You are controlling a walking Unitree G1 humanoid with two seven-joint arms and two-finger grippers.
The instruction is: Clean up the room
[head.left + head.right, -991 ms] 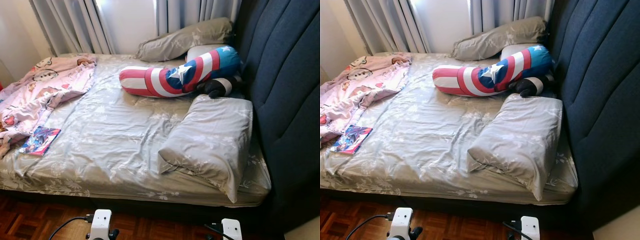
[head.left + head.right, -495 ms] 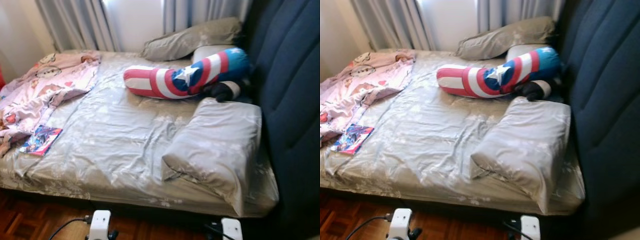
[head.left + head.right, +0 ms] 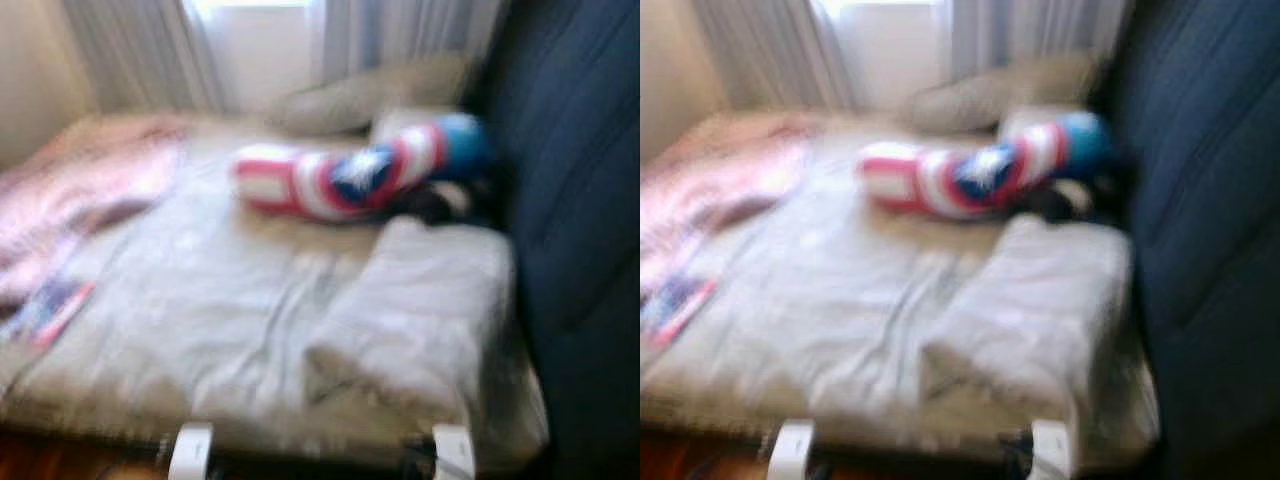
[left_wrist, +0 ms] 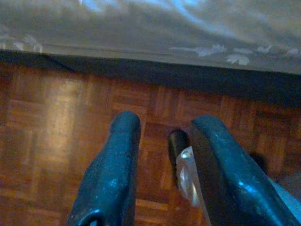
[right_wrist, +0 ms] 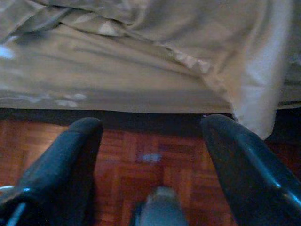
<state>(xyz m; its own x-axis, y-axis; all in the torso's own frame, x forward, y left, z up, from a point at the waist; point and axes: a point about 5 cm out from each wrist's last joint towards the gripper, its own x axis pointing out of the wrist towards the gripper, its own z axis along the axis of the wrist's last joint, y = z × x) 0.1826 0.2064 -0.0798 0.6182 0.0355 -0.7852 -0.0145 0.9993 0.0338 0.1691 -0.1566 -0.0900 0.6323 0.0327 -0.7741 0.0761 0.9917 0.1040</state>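
The head views are blurred by motion. A bed [image 3: 200, 300] with a grey flowered sheet lies before me. On it are a red, white and blue striped bolster [image 3: 350, 175], a large grey pillow [image 3: 420, 310] by the headboard, a crumpled pink blanket [image 3: 90, 190] at the left and a colourful book [image 3: 45, 310] near the left front edge. My left gripper [image 4: 164, 123] hangs low over the wooden floor by the bed's side, open and holding nothing. My right gripper [image 5: 151, 125] also hangs by the bed's edge, open wide, below the pillow's overhanging corner [image 5: 263, 94].
A dark blue padded headboard [image 3: 580, 200] rises on the right. Another grey pillow [image 3: 360, 95] lies at the back under the curtains [image 3: 140, 50]. Parquet floor [image 4: 56, 122] runs along the front of the bed.
The camera has moved nearer to the bed and the picture has gone blurred. The things on the bed lie as before. Both arms still hang low.
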